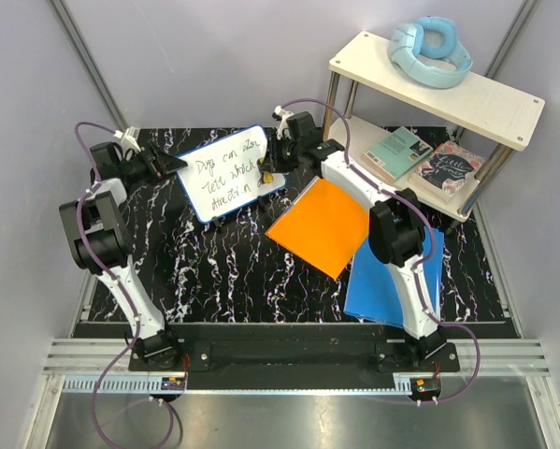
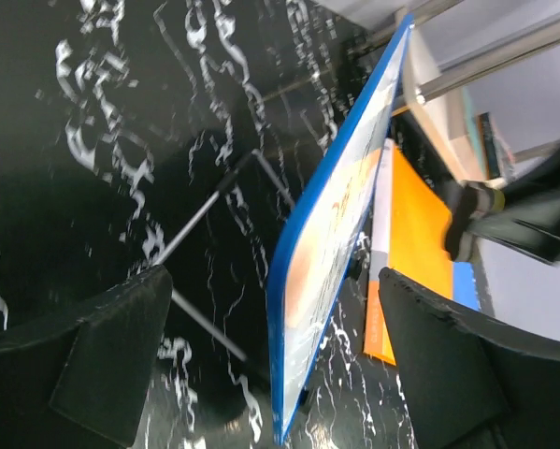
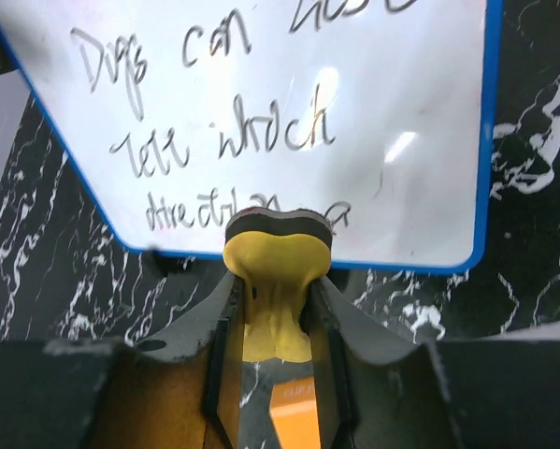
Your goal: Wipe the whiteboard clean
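Note:
The whiteboard (image 1: 229,174) has a blue frame and black handwriting, and stands tilted on the black marbled table. My right gripper (image 1: 269,175) is shut on a yellow eraser (image 3: 278,271). The eraser's black felt face (image 3: 278,223) presses on the lower part of the whiteboard (image 3: 261,112), over the end of the last written line. My left gripper (image 1: 173,164) is at the board's left edge. In the left wrist view that gripper (image 2: 280,360) is open. The board's blue edge (image 2: 287,309) stands between its two fingers (image 2: 111,360) without touching them.
An orange folder (image 1: 322,225) lies right of the board, partly over a blue folder (image 1: 398,281). A white two-level shelf (image 1: 438,84) at the back right holds light blue headphones (image 1: 429,49) and books (image 1: 398,153). A thin wire stand (image 2: 205,210) props the board from behind.

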### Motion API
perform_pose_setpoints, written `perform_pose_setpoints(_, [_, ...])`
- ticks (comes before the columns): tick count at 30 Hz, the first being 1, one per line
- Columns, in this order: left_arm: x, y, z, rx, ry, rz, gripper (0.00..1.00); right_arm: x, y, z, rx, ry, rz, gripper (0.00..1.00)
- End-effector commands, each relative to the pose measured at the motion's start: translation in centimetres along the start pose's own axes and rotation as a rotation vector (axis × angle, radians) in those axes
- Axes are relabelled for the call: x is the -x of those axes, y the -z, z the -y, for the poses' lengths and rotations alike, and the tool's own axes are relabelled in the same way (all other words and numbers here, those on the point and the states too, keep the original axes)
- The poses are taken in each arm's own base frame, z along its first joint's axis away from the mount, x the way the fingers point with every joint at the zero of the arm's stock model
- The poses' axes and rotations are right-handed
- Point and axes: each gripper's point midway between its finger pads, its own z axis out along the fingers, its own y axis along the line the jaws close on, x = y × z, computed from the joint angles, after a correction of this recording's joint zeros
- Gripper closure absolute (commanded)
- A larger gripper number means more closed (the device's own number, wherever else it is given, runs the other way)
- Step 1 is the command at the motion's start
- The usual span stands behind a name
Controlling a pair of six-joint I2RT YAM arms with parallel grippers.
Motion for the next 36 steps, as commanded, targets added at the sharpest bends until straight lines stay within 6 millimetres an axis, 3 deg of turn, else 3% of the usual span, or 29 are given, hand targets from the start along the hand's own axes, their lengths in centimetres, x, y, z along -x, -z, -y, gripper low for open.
perform_pose_setpoints(1, [2.0,-0.5,2.1,-0.139,-0.033,0.005,0.08,2.6,-1.9,-1.0,0.038,-0.031,0.084,1.00])
perform_pose_setpoints(6, [1.9,-0.9,1.6,-0.142,-0.008,-0.008,0.19,3.8,-3.4,1.3,-0.066,-0.029,0.129,1.00])
perform_pose_setpoints(7, [2.0,-1.1,1.5,-0.147,-0.007,-0.012,0.33,3.9,-3.6,1.6,-0.087,-0.027,0.132,1.00])
perform_pose_setpoints(9, [1.8,-1.3,1.4,-0.159,0.011,-0.027,0.47,4.2,-3.8,2.7,-0.149,-0.037,0.149,1.00])
perform_pose_setpoints(15, [1.4,-1.9,1.5,-0.185,-0.001,-0.054,0.58,4.9,-3.3,4.9,-0.273,-0.025,0.178,1.00])
perform_pose_setpoints(17, [1.3,-2.0,1.6,-0.178,0.002,-0.061,0.71,5.0,-3.2,5.8,-0.322,-0.012,0.184,1.00])
perform_pose_setpoints(18, [1.3,-2.1,1.7,-0.176,-0.006,-0.063,0.86,5.0,-3.2,6.1,-0.335,-0.001,0.186,1.00])
perform_pose_setpoints(20, [1.3,-2.1,1.6,-0.165,-0.001,-0.067,1.00,4.5,-3.6,6.8,-0.360,0.020,0.174,1.00])
perform_pose_setpoints(26, [1.0,-1.9,1.2,-0.146,-0.005,-0.079,1.00,3.2,-5.4,7.5,-0.367,0.089,0.136,1.00])
perform_pose_setpoints(30, [1.0,-1.8,1.2,-0.138,-0.039,-0.076,1.00,3.5,-6.6,6.3,-0.329,0.140,0.148,1.00])
perform_pose_setpoints(36, [-0.2,-1.6,0.7,-0.112,-0.058,-0.106,1.00,2.5,-9.4,4.4,-0.243,0.192,0.145,1.00])
